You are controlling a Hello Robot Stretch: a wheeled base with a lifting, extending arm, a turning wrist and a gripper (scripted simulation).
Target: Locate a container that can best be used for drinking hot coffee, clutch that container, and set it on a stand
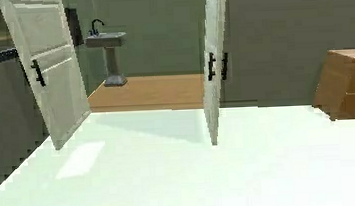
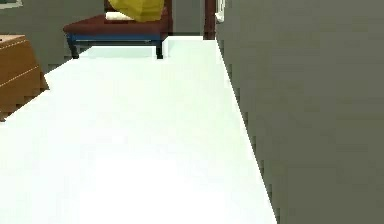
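The end effector's state cannot be told from these views, and for the same reason nothing can be placed against it; places below are given by the views themselves. Where the drinking container for hot coffee is cannot be told either: no shape here can be read as one.

In the forward view, a pale white floor [image 1: 178,156] spreads across the lower half. Two white doors stand swung open on it. The left door [image 1: 46,67] shows its panelled face and a black handle. The right door [image 1: 216,64] is seen almost edge-on, with black handles on both faces. Between them a doorway opens onto a wooden floor [image 1: 150,92], where a grey pedestal sink [image 1: 107,49] with a dark tap stands against a grey-green wall. At the forward view's right edge stands a wooden dresser [image 1: 347,84], set on the white floor beside the wall. At the forward view's left edge, partly behind the left door, is a grey wall with a dark-framed window above.

In the arm side view, the wooden dresser shows again at the left edge. Far up the white floor stands a dark red seat [image 2: 115,30] on dark legs, with a yellow cushion [image 2: 135,8] on it. A grey wall [image 2: 310,100] runs down the arm side view's right.
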